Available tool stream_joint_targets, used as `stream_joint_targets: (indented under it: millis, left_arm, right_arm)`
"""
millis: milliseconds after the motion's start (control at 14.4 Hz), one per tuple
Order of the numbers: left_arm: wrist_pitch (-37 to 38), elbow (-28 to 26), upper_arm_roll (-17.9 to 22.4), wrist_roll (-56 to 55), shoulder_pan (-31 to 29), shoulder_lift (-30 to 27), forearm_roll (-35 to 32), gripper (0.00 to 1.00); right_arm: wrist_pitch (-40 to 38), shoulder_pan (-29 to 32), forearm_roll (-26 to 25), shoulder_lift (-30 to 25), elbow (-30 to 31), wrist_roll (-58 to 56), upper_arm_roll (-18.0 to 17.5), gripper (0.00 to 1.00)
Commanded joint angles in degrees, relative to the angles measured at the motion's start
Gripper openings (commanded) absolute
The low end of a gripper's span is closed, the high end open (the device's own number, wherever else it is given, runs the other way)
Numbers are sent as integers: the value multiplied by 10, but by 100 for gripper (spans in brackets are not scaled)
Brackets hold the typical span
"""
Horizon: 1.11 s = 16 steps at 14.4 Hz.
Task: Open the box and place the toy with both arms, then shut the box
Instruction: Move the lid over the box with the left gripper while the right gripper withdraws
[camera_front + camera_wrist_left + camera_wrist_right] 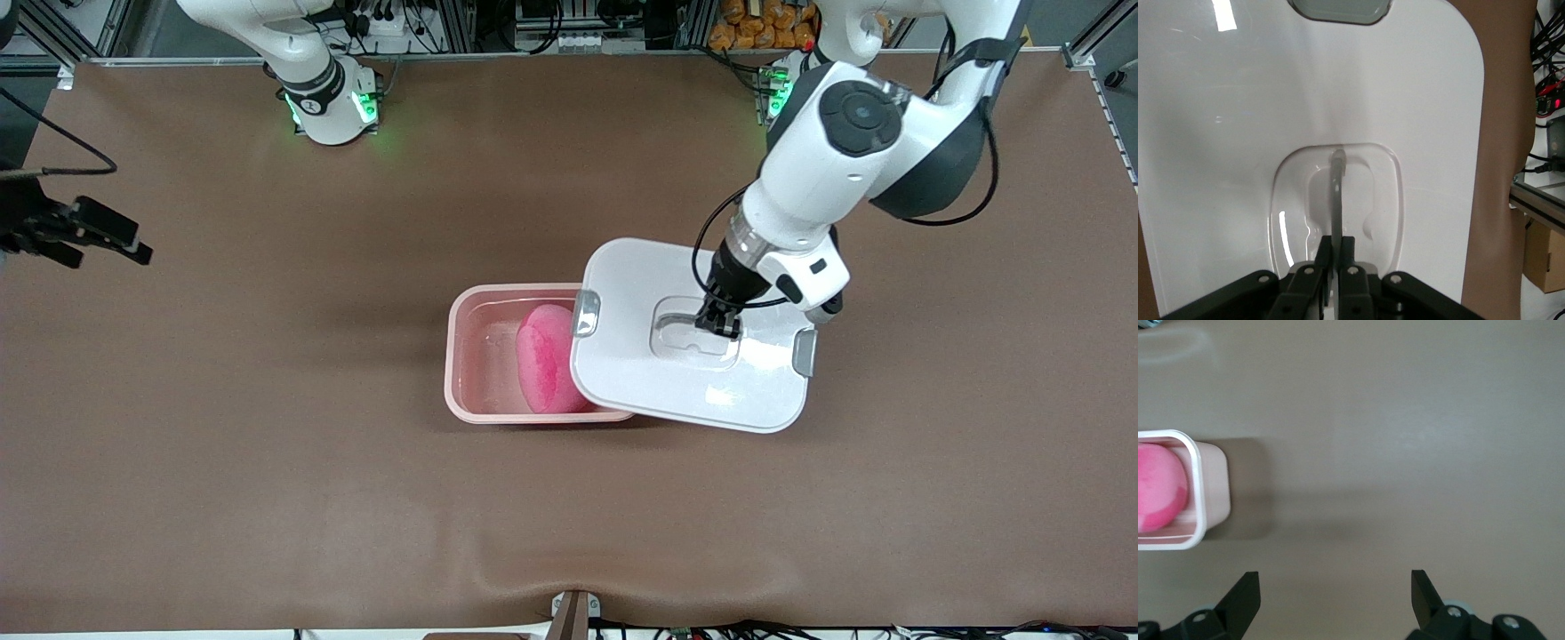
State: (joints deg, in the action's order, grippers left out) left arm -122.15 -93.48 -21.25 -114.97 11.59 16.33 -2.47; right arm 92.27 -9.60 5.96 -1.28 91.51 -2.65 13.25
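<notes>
Right gripper [133,249], black and two-fingered, waits over the bare brown desk [267,444] well toward the right arm's end from the box, its jaws spread wide with nothing between them; the right wrist view shows both fingertips [1245,593] apart above the desk surface.

Translucent pink plastic box [471,356], rectangular with rounded corners, stands on the desk with its top partly uncovered. The rounded hot-pink plush toy [547,360] lies inside the box, at the side toward the left arm's end, partly hidden under the lid's edge; its face cannot be made out.

Flat white plastic lid [658,382] hangs tilted above the box, overlapping only the box's end toward the left arm and reaching out over the desk past it. One grey clip [585,313] sits on the lid's edge above the box and a second grey clip [805,352] on the edge away from it.

Left gripper [718,324] is over the lid's middle, its jaws pressed together on the thin grey handle [1338,200] raised from the recessed well. No brand, label or writing can be read on box, lid or toy.
</notes>
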Motion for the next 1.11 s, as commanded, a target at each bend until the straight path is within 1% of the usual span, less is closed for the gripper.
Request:
stream_joint_targets:
  millis: [0,69,139,278,347,486,624,763,902,1041]
  left_arm:
    - [-41,16,2,-87,25,15,-22,0]
    - [-46,17,5,-126,33,27,-28,0]
    - [-51,18,3,-154,42,34,-56,0]
    - [-72,19,3,-217,69,57,-105,0]
    - [-83,23,3,-247,81,70,-125,0]
    - [-85,36,2,-277,95,85,-175,0]
    - [-85,53,6,-279,113,103,-191,0]
    - [-85,80,5,-268,120,127,-217,0]
    - [-85,93,5,-262,141,143,-235,0]
    - [-85,102,11,-266,160,159,-235,0]
  right_arm:
    - [-30,19,-18,-38,22,-4,-10,100]
    - [-42,31,-18,-39,22,-3,-17,100]
    - [-52,44,-18,-40,19,1,-33,100]
    - [-55,79,-19,-43,19,2,-77,100]
    - [-55,89,-19,-44,18,5,-88,100]
    - [-60,90,-19,-47,16,19,-93,100]
    - [-70,91,-19,-57,14,19,-96,100]
    - [-72,91,-20,-64,14,19,-101,100]
    - [-70,91,-47,-65,12,19,-121,100]
    - [-74,99,-53,-65,12,19,-125,100]
